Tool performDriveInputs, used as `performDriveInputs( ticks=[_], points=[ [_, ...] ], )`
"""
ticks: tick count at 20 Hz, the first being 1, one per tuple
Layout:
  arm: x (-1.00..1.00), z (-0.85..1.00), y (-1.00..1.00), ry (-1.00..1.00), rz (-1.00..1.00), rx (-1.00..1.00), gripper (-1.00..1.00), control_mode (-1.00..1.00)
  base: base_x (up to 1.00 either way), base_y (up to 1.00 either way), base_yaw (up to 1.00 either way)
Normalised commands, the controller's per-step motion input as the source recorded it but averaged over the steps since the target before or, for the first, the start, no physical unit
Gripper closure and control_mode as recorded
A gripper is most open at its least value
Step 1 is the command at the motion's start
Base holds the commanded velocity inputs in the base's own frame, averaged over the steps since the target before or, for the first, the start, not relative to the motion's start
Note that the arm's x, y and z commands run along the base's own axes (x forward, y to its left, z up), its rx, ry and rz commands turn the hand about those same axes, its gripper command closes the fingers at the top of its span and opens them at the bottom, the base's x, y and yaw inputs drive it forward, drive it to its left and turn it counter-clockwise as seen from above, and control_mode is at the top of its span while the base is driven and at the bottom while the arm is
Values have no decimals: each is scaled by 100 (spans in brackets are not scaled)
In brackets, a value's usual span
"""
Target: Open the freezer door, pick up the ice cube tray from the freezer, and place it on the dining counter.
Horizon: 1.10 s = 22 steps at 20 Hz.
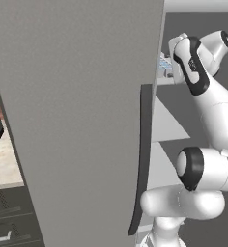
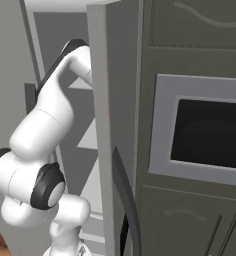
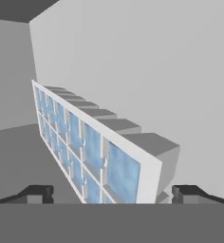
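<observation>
Deep inside the freezer (image 1: pixel 183 111), the white arm reaches over the pale grey shelves toward the ice cube tray (image 3: pixel 85 147). From the hand view the tool (image 3: pixel 111 194) has its two dark fingertips (image 3: pixel 35 193) spread wide, one on either side of the tray's near end, and neither tip appears to touch it; nothing is held. The tray is a pale blue-white grid of square cells with a white rim, lying on a pale grey shelf of the freezer and running away from the tool. From the left base view a small patch of the tray shows past the edge of the freezer door (image 1: pixel 77 120), just beside the arm's wrist. That door stands swung open, its long dark curved handle (image 1: pixel 142 159) along its edge. Left of the door lies a beige worktop (image 1: pixel 5 164) over dark drawers.
</observation>
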Motion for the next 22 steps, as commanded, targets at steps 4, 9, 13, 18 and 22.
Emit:
performDriveInputs(
  ticks=[4, 9, 13, 18, 22],
  points=[
    [23, -30, 0, 0, 1, 0, -100, -100, 0, 0, 0],
    [27, -28, 0, 0, 2, 0, -100, -100, 0, 0, 0],
    [32, -29, 0, 0, 2, 0, -100, -100, 0, 0, 0],
    [38, -14, 0, 0, 1, 0, -100, -100, 0, 0, 0],
    [27, 1, 0, 0, 0, 0, -100, -100, 0, 0, 0]
  ],
)
